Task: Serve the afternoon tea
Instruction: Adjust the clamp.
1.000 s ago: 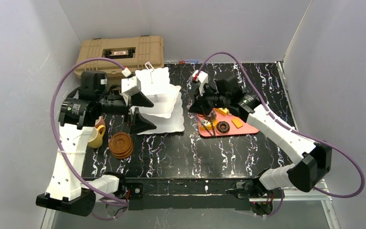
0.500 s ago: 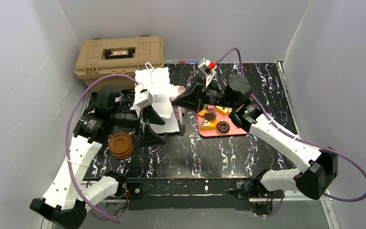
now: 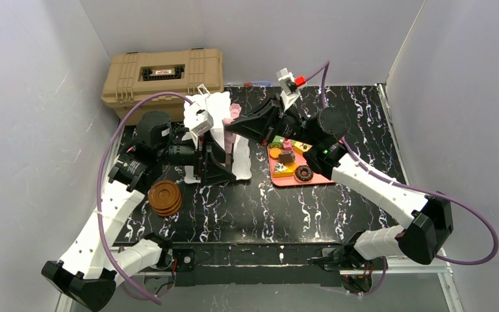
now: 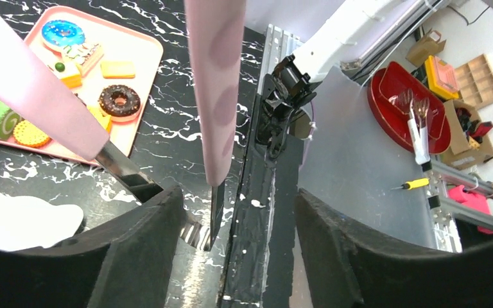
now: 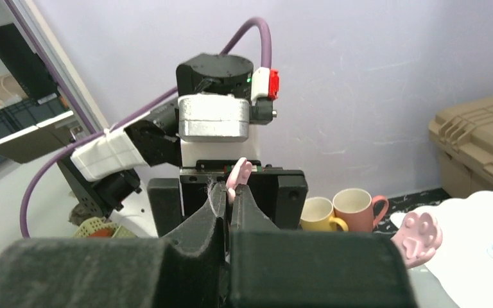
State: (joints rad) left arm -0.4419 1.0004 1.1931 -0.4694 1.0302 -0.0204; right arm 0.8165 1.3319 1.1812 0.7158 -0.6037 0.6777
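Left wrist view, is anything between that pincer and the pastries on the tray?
Yes, the pink tongs. Their two arms run out from inside the open left pincer, and one crosses in front of the tray, hiding some of the pastries. The edge of the white stand also shows between them.

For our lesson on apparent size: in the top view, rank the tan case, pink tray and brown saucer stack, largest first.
1. tan case
2. pink tray, partly hidden by the right arm
3. brown saucer stack
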